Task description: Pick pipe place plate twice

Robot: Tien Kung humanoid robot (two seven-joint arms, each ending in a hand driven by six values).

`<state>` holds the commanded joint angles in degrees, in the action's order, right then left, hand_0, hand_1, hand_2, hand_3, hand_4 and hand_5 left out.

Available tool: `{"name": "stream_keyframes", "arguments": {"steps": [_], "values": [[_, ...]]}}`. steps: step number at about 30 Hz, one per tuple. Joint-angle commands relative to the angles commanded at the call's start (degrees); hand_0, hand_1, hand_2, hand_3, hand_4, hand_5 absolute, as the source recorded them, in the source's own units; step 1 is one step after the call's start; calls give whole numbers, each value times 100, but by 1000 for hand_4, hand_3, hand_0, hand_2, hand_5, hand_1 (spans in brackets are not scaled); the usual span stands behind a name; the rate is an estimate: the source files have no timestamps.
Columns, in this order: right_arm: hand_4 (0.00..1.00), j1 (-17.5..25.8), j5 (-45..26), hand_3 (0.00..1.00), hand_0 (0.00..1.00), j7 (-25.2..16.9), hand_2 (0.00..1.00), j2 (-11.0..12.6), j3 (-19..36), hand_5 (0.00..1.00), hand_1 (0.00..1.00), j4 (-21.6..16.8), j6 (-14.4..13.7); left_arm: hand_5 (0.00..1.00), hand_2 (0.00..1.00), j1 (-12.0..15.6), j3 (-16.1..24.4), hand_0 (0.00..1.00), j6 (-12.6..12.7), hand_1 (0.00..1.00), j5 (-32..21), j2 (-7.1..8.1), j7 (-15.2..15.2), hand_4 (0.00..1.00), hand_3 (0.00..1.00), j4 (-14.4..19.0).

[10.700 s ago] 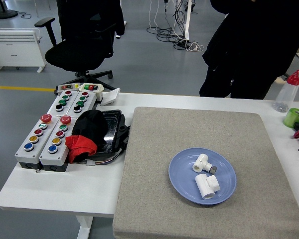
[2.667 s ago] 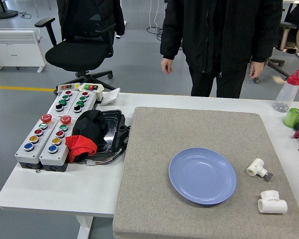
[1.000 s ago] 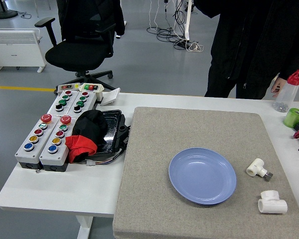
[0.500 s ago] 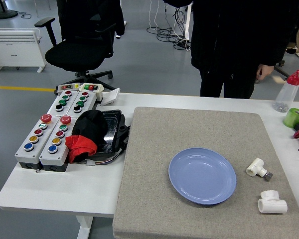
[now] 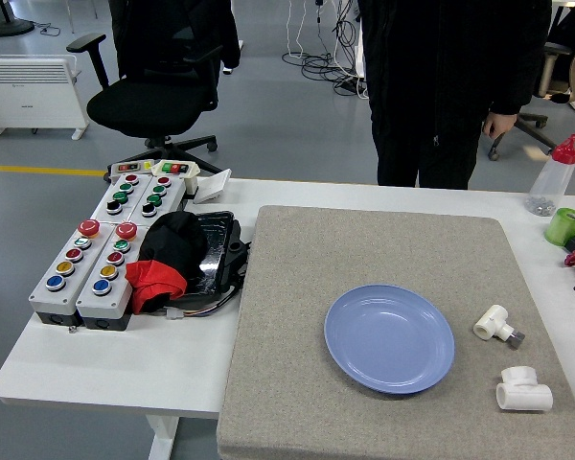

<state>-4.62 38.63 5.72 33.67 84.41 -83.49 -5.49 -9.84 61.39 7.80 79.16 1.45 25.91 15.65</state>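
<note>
A blue plate [image 5: 389,337] sits bare on the grey felt mat [image 5: 297,287], near its middle. Two white pipe fittings lie on the mat to the plate's right. One is a small elbow fitting with a metal end [image 5: 495,324]. The other is a T-shaped fitting [image 5: 523,390] near the mat's front right corner. Neither robot hand shows in this view. A person in dark clothes [image 5: 450,86] stands at the table's far side, with a hand [image 5: 500,124] hanging down away from the table.
Push-button control boxes [image 5: 101,249] and a black-and-red bundle [image 5: 168,259] lie on the table's left. A clear bottle with a red cap [image 5: 554,174], a green cup [image 5: 563,226] and small items stand at the far right edge. An office chair [image 5: 153,86] stands behind.
About ten seconds ago both fittings lay in the plate; they lie on the mat to its right since then. Over the last second the person has shifted left behind the table.
</note>
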Motion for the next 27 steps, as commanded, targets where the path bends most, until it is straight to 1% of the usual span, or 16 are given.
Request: {"name": "stream_keyframes", "arguments": {"steps": [7,8,12,14,18,27], "values": [[822,100,217,998,998,-84,998,6,7,565,938,-56,27,998,670,1,-33,667,1,653,-45,3,-15,477,610,-4],[837,111,264,998,998,-99,998,10,5,514,939,-63,38,998,670,0,-43,667,3,653,-60,4,-17,477,610,-4],[837,163,595,998,998,-115,998,47,-37,514,939,-132,48,998,670,-7,-66,667,3,653,-89,9,-22,477,610,-6],[841,214,832,998,998,-78,998,78,-57,498,941,-182,57,998,671,-12,-65,667,3,652,-89,8,-20,477,611,-6],[841,268,1101,998,998,-26,998,84,-63,498,941,-208,61,998,671,-19,-71,667,3,652,-102,9,-20,477,611,-6],[848,299,1147,998,998,-21,998,56,-47,493,942,-219,43,998,670,-31,-73,667,-5,652,-97,12,-10,477,610,-2]]}}
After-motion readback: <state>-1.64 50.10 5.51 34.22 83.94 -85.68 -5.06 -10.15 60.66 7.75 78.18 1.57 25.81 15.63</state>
